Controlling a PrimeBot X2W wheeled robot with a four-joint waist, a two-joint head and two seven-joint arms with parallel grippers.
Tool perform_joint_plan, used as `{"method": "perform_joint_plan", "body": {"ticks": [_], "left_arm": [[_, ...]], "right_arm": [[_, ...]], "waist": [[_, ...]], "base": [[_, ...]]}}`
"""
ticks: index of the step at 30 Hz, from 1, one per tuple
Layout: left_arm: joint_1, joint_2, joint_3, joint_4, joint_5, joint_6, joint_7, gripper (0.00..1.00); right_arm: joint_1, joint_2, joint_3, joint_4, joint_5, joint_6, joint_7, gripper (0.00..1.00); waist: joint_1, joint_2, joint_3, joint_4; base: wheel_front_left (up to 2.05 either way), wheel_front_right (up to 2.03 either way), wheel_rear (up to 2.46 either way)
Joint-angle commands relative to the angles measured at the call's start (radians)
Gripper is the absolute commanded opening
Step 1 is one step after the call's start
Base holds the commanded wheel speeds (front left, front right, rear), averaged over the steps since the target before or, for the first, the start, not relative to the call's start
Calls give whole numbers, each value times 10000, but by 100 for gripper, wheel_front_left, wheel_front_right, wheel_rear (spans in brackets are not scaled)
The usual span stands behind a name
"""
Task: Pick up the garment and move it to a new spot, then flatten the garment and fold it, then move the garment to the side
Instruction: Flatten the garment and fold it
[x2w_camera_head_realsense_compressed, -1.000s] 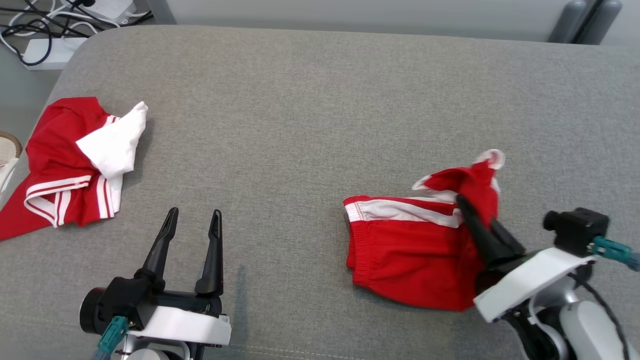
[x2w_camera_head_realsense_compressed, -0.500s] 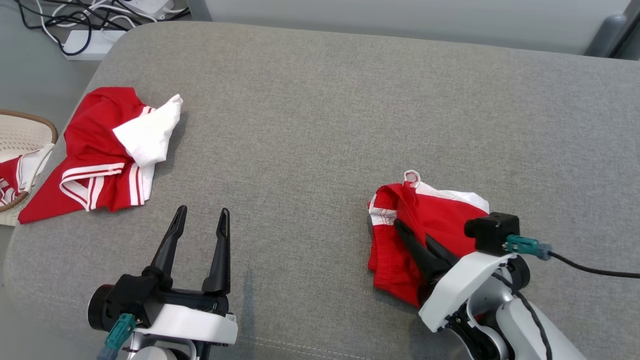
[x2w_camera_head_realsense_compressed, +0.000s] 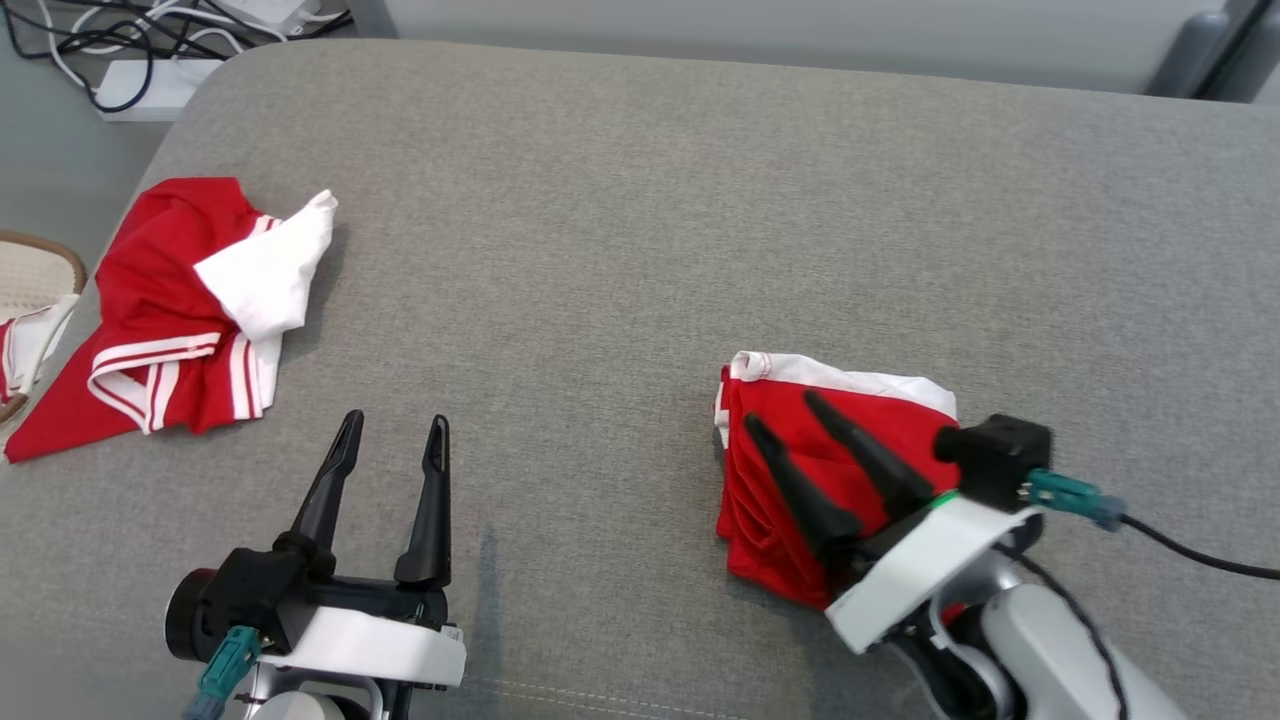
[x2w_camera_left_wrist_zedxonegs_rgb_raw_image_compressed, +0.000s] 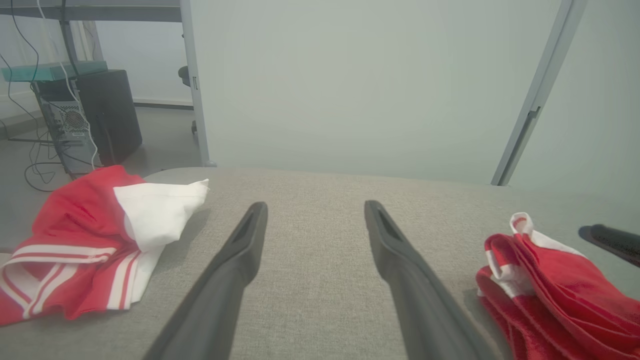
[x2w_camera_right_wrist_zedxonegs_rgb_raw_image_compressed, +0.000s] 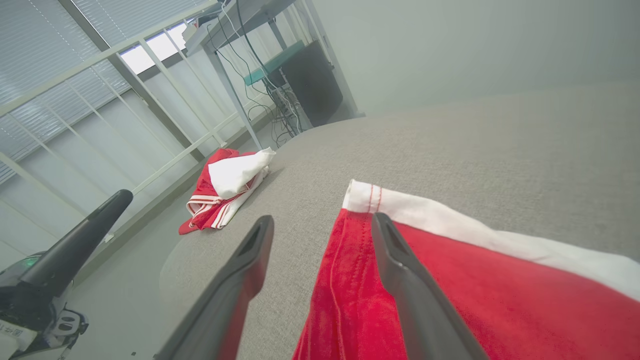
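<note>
Your right gripper (x2w_camera_head_realsense_compressed: 779, 410) has its two dark fingers spread wide and holds nothing. They hover just over the red folded cloth garment with a white band (x2w_camera_head_realsense_compressed: 890, 420), which lies in a small neat stack on the near right part of the wide grey padded cloth top (x2w_camera_head_realsense_compressed: 620, 230). It looks like the fold is done, and the fingers are apart so the stack can lie flat by itself. Your left gripper (x2w_camera_head_realsense_compressed: 393, 418) is wide open too, with nothing in it. It sits low on the near left, well apart from the stack, likely so it is out of the way. For the move to the side you have lots of bare grey room past the stack and between the two grippers. Watch the near edge — the stack lies close to it. Far to the left, a second crumpled red and white garment (x2w_camera_head_realsense_compressed: 160, 320) sits by the rounded corner, next to a pale woven basket (x2w_camera_head_realsense_compressed: 45, 275), so I would keep away from that end.
</note>
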Motion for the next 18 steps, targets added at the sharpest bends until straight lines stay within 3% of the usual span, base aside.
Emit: {"method": "perform_joint_plan", "body": {"ticks": [1, 7, 9, 14, 18], "left_arm": [[-448, 77, 403, -185, 108, -37, -103, 100], [-477, 85, 523, -120, 166, -142, -103, 100], [-509, 98, 568, -94, 207, -175, -103, 100], [-488, 130, 689, -53, 228, -180, -103, 100], [-451, 144, 750, -43, 223, -177, -103, 100]], "right_arm": [[-131, -176, -7, -438, -19, 42, -364, 100], [381, -930, -1186, -687, -852, 42, -1456, 100], [754, -1176, -1980, -626, -1601, 42, -1809, 100], [1545, -1142, -3247, -528, -2368, 42, -2040, 100], [1906, -1009, -3608, -422, -2598, 42, -2077, 100]], "waist": [[0, 0, -29, -141], [0, 0, -77, -554], [0, 0, -84, -725], [0, 0, -116, -981], [0, 0, -135, -1103]], "base": [[0, 0, 0], [0, 0, 0], [0, 0, 0], [0, 0, 0], [0, 0, 0]]}}
